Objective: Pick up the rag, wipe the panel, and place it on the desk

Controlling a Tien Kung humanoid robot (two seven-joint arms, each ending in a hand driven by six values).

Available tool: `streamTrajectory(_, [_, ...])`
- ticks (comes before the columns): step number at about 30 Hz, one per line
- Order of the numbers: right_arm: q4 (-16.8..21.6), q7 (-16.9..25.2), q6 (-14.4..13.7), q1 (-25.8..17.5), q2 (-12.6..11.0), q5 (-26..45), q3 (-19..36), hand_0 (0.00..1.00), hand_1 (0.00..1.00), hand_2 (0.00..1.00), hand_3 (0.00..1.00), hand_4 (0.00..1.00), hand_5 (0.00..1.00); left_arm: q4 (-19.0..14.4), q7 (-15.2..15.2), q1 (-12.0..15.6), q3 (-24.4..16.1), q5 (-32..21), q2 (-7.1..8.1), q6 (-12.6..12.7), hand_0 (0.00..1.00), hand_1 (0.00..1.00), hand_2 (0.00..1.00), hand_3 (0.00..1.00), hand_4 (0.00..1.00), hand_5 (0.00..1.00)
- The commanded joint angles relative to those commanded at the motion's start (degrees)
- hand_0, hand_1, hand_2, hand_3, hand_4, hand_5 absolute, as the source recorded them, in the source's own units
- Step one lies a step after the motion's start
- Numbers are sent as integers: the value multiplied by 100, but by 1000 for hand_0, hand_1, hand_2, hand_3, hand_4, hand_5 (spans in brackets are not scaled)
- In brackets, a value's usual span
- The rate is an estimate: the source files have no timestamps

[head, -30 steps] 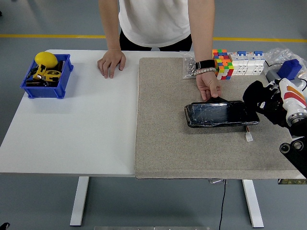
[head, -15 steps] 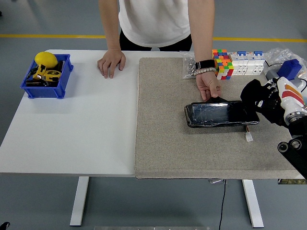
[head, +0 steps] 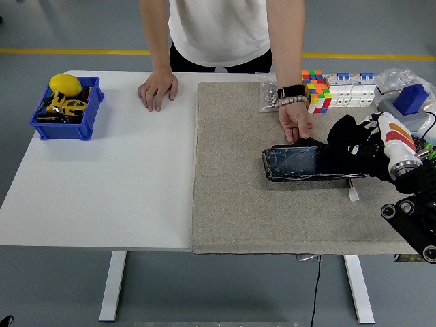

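Right hand point(head: 361, 151) with rag point(head: 343, 143) slid left onto panel point(head: 300, 163).

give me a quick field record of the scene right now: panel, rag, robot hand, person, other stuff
panel: flat black rectangular panel lying on the beige felt mat
rag: black cloth rag over the panel's right end
right hand: robot's right hand holding the rag on the panel
left hand: not in view
person: one hand steadying the panel's far edge, other hand flat on the white table
other: blue plastic bin far left, multicoloured cube
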Motion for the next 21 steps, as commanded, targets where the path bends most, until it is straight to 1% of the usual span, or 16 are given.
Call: streamTrajectory(21, [230, -72, 2, 110, 317, 4, -329, 158, 269, 320, 374, 887, 2, 0, 11, 7, 4, 0, 11, 6, 685, 729, 732, 604, 671, 620])
